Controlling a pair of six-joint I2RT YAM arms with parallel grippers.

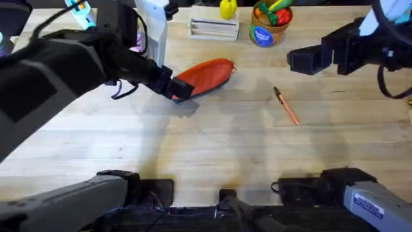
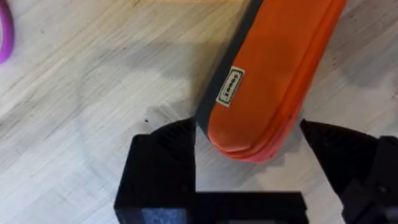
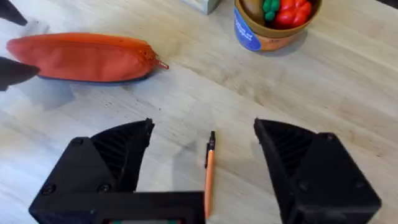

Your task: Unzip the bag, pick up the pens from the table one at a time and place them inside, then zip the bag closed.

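A wide, pale wooden bench [image 1: 212,145] with plank grain carries everything here. Two dark robot arms reach over it from the left and right sides. The left arm stretches diagonally across the left half of the bench, and its gripper [image 2: 249,140] sits at the near end of the bag [image 1: 207,76], jaws spread open, one on each side of the bag's rounded end without closing on it. The bag is a long orange-red fabric pouch with a dark blue underside, lying flat toward the far middle of the bench, zipper shut, its small pull [image 3: 161,64] at the end away from the left gripper. The right gripper [image 3: 205,146] hangs above the right side of the bench, jaws wide open, beyond the pen [image 1: 287,106]. The pen is thin and orange with a dark tip, lying alone on the wood, well apart from the bag. At the far edge stand a round tub of toy vegetables [image 1: 270,24] and a small flat box [image 1: 214,28].
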